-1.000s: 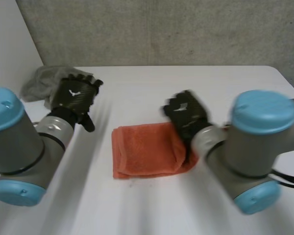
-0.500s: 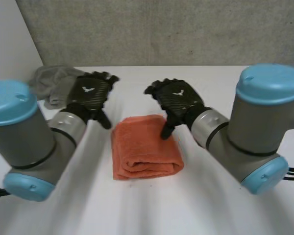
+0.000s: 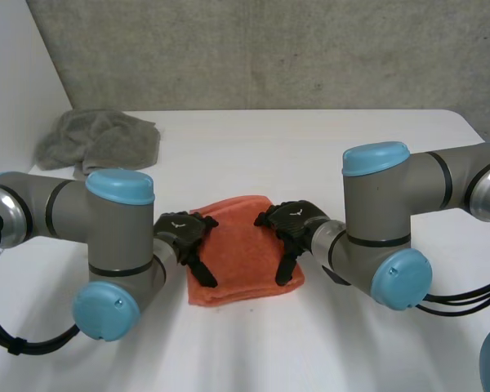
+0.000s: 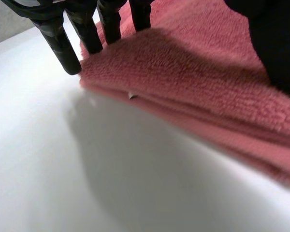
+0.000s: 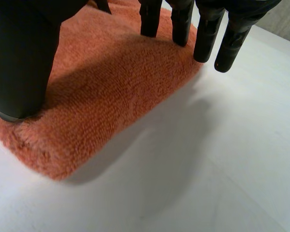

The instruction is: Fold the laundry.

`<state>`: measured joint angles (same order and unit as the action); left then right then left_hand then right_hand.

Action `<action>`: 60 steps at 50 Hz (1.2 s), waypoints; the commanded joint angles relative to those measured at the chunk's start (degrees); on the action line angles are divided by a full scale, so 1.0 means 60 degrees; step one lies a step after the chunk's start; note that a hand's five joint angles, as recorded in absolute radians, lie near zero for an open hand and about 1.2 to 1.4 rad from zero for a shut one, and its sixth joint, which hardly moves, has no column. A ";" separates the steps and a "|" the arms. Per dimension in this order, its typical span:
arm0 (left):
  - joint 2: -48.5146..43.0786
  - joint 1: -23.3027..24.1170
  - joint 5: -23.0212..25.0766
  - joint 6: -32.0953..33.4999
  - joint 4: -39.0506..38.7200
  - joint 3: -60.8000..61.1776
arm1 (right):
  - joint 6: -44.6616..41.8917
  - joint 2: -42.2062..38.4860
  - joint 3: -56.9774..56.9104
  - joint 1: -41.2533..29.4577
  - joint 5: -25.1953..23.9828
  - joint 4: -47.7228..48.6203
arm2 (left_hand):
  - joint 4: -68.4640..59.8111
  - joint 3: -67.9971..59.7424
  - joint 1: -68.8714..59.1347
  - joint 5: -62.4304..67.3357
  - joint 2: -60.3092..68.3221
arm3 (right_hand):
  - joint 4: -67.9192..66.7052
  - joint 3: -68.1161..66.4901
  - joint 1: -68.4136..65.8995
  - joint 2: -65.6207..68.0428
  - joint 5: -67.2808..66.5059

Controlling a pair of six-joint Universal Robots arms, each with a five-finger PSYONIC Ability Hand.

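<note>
A folded orange towel (image 3: 238,253) lies in the middle of the white table (image 3: 310,147). My left hand (image 3: 182,233) rests tilted on the towel's left edge, fingers (image 4: 63,46) straight, thumb on top of the cloth. On the towel's right edge lies my right hand (image 3: 290,224), its fingers (image 5: 205,41) straight and spread, the thumb (image 5: 19,63) pressing the pile. Both hands are open and neither pinches the orange towel (image 4: 193,82), whose thick layered side (image 5: 106,101) faces the left wrist camera.
A crumpled grey cloth (image 3: 98,139) sits at the table's far left corner. Both arms (image 3: 106,237) reach in low over the near table, flanking the towel. A grey wall rises behind the table's far edge.
Both hands have swung from above the far side of the towel down and inward onto its left and right edges. The towel looks squarer and neater than one second ago.
</note>
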<state>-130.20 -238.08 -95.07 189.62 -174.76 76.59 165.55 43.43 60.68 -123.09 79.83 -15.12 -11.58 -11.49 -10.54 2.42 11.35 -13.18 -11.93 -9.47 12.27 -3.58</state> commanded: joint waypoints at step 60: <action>0.4342 -0.0355 0.3966 -0.0900 0.0254 0.0199 | 0.4224 0.0570 0.2396 0.0197 -0.0386 0.2241 | 0.0172 0.0156 -0.0001 -0.0311 -0.0134 | -0.3099 -0.3308 -0.3718 0.3251 -0.3032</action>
<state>-104.12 -240.19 -71.23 184.27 -173.23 77.78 190.67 47.88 76.19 -121.72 77.62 -1.76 -11.58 -10.82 -10.21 2.40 10.52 -25.36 -25.30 -21.99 22.26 -14.37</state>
